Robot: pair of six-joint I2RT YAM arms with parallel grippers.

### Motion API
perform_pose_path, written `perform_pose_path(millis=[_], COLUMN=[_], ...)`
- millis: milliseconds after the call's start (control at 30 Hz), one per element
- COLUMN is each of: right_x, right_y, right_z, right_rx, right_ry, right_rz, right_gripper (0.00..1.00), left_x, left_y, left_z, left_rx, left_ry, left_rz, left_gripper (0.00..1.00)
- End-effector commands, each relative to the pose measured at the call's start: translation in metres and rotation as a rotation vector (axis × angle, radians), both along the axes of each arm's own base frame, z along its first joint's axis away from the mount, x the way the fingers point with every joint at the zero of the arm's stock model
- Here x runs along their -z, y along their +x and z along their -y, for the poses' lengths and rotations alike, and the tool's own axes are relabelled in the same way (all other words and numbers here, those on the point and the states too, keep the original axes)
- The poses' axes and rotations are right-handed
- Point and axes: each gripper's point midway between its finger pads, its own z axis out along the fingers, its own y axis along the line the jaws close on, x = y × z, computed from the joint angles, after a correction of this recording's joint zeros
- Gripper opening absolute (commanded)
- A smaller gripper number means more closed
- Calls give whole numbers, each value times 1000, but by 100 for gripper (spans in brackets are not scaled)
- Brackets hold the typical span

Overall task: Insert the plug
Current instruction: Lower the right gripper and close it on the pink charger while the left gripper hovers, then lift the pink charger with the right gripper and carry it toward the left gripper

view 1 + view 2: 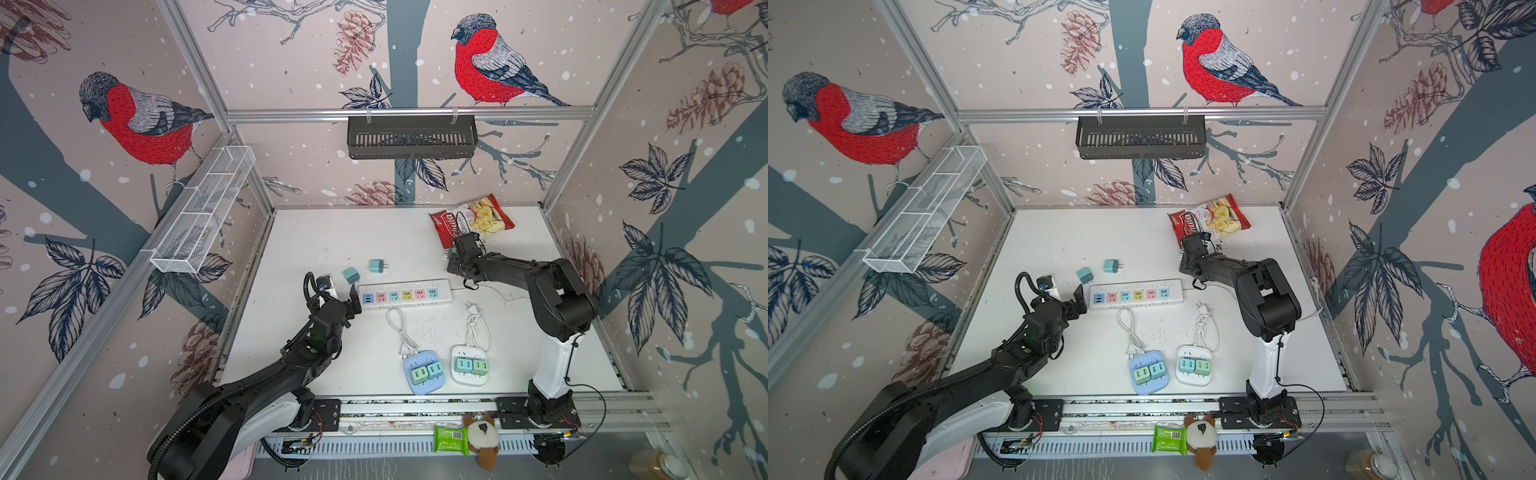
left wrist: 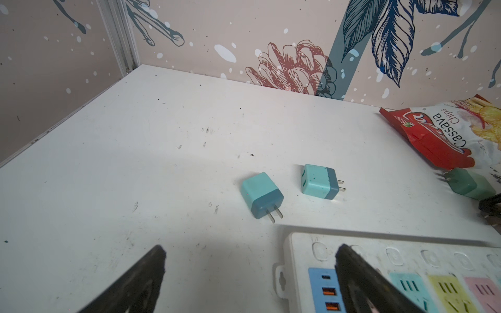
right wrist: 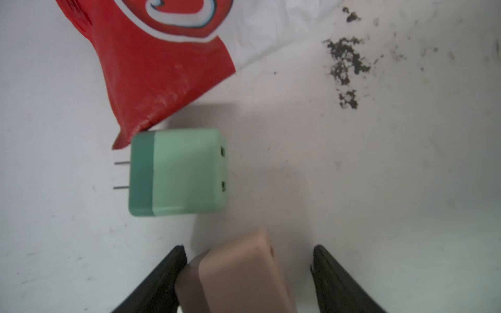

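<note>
In both top views the left gripper (image 1: 344, 300) stands at the end of the power strip (image 1: 405, 293) that carries the blue socket block, with its jaws spread wide and nothing between them. A teal plug (image 1: 351, 274) and a second teal plug (image 1: 376, 266) lie on the table (image 1: 332, 232) just beyond the strip, both apart from those jaws. The right gripper (image 1: 457, 262) is lowered to the table beside the chips bag (image 1: 473, 218), near the opposite end of the strip. Its own body hides the fingertips here, so these views do not show the jaw state. In the left wrist view the two fingers (image 2: 151, 271) are parted wide, one over bare table and the other over the strip's blue block. The teal plug (image 2: 261, 195) lies ahead of the gap with its prongs turned back toward the strip. The second teal plug (image 2: 320, 183) lies beside it, and a green plug (image 2: 469, 187) sits at the corner of the bag. In the right wrist view a pink plug (image 3: 238, 273) lies tilted between the jaws. Its darker end is against one finger (image 3: 168, 279), and a clear gap separates it from the other finger. The jaws are therefore released and not clamped on it. Whether it rests on the table cannot be told. The green plug (image 3: 177, 172) lies ahead of the fingertips and apart from them, with one corner at the red edge of the bag.
</note>
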Motion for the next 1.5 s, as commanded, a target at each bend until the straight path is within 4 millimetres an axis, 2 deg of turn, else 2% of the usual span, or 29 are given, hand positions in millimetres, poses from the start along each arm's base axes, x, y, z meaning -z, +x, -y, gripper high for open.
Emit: perform_pose_path(millis=[0,167,267,567,767,1100,1333,1467], right_x=[-2,-7,-11,-9,-4,9,16,1], right_y=[-9,-23,-26,-32,-24,-6,-11,-14], right_z=[8,21,22,11,-2,-1,1,0], right_rx=[19,37,31,3,-20,-11,-13,-29], right_ry=[-16,-33,-29,19,28,-33,-49,-63], right_rz=[9,16,17,13,5,-25,-43,-10], right_gripper=[73,73,71,69,63,61,39,31], left_x=[-12,-13,-12,-13,-13,-12,-12,-12], left_y=[4,3,4,4,4,4,4,4], left_z=[1,1,1,2,1,1,1,2], left_rx=[-4,-4,-3,0,-1,-3,-1,0], left_ry=[-16,-17,-17,-18,-16,-14,-16,-17], left_rz=[46,48,47,49,49,48,48,48], left_gripper=[97,97,97,97,97,97,97,97])
